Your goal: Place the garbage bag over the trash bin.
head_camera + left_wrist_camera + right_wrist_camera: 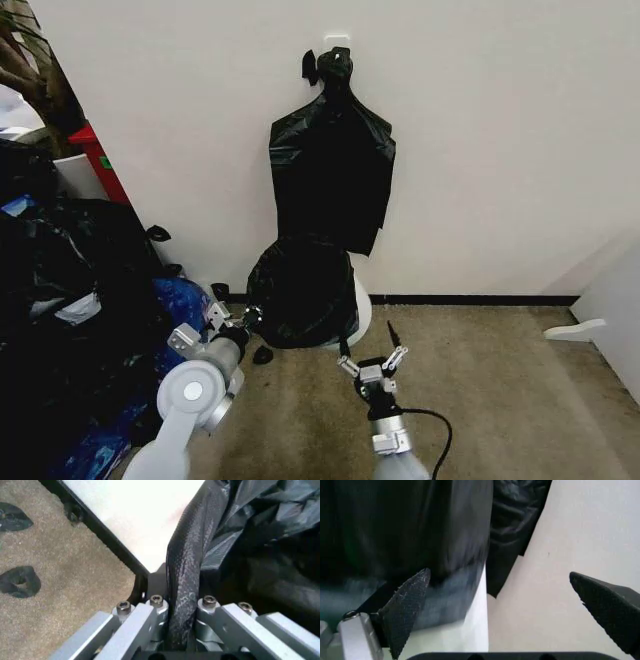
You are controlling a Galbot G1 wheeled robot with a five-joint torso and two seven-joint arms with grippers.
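Note:
The garbage bag (pixel 300 288), glossy black, is draped over the top and front of the trash bin (pixel 363 312), whose white side shows at the right. My left gripper (pixel 243 318) sits at the bag's lower left edge, shut on a twisted strip of the garbage bag (pixel 184 592); in the left wrist view the left gripper (pixel 181 630) pinches it tight. My right gripper (pixel 372 361) stands open on the carpet side of the bin, apart from it. From the right wrist, the right gripper (pixel 510 607) has its fingertips (pixel 409 605) spread wide before the garbage bag (pixel 405 528) and trash bin (pixel 465 637).
Flat black bags (pixel 335 170) hang from a wall hook above the bin. A heap of stuffed black bags (pixel 70 300) and a blue bag (pixel 180 300) crowd the left. Black scraps (pixel 263 354) lie on the carpet. A white object (pixel 575 330) sits at the right.

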